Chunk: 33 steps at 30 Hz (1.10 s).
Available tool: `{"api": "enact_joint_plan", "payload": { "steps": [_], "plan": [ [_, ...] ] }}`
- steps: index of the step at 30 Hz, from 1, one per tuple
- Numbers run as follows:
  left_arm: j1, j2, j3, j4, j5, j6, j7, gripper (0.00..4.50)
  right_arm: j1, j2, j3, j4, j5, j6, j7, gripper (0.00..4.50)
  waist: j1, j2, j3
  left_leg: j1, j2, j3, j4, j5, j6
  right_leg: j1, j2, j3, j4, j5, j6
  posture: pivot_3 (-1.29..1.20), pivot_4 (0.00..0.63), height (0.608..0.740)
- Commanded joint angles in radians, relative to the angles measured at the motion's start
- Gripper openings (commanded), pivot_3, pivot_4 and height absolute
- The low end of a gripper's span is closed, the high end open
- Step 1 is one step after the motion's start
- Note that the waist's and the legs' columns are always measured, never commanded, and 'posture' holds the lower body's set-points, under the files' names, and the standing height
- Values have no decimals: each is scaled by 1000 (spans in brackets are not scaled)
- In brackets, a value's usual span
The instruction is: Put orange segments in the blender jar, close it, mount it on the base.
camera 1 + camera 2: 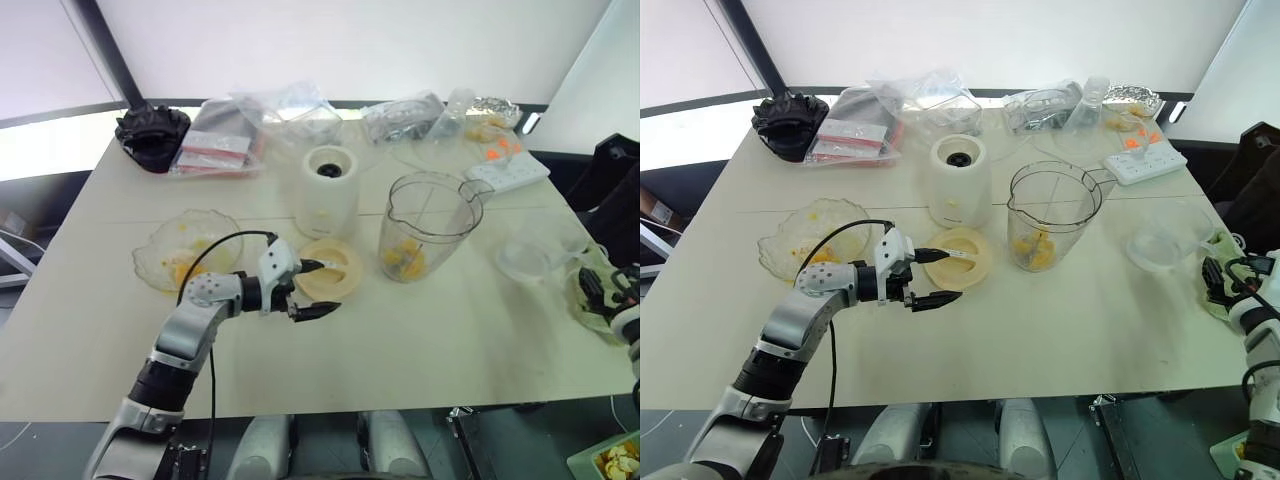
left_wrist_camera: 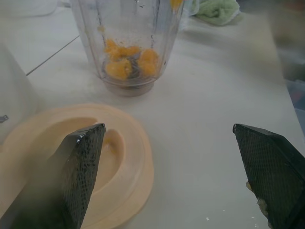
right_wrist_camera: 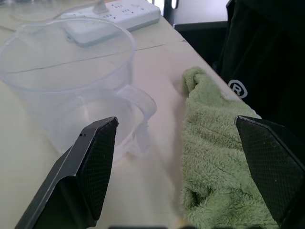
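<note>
- The blender jar (image 1: 428, 226) stands lidless mid-table, just right of the base (image 1: 328, 190); the orange segments (image 2: 127, 61) lie piled at its bottom around the blade, so loading looks done or nearly done.
- The cream lid (image 1: 331, 270) lies flat in front of the base, likely next to be picked up.
- The left gripper (image 1: 312, 290) hovers at the lid's edge, jaws spread wide, empty (one finger over the rim).
- The right gripper (image 3: 183, 181), also wide open and empty, sits by a green cloth (image 3: 219, 162) and a clear measuring cup (image 3: 71, 86).
- The blade is mostly hidden under the fruit.
</note>
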Motion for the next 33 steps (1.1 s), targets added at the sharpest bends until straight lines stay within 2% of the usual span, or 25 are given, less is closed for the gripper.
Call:
{"api": "enact_joint_plan", "payload": {
  "steps": [1,20,33],
  "plan": [
    [-3,8,1,-38,-23,-8,7,4460,-22,-2,-9,16,-21,-37,-3,4098,-1,1,0,0,0,0,0,0,0,0,0,0,0,0,0,0,150,740],
    [15,78,-2,-56,-30,-21,0,4460,-150,21,24,160,-89,-121,-52,4098,-21,2,0,0,0,-3,-1,0,0,0,0,0,0,0,0,0,150,740],
    [13,81,-6,-65,-28,-27,14,4460,-283,33,57,325,-140,-218,-116,4098,-22,2,0,0,0,-3,-1,0,0,0,0,0,0,0,0,0,150,740]
  ]
}}
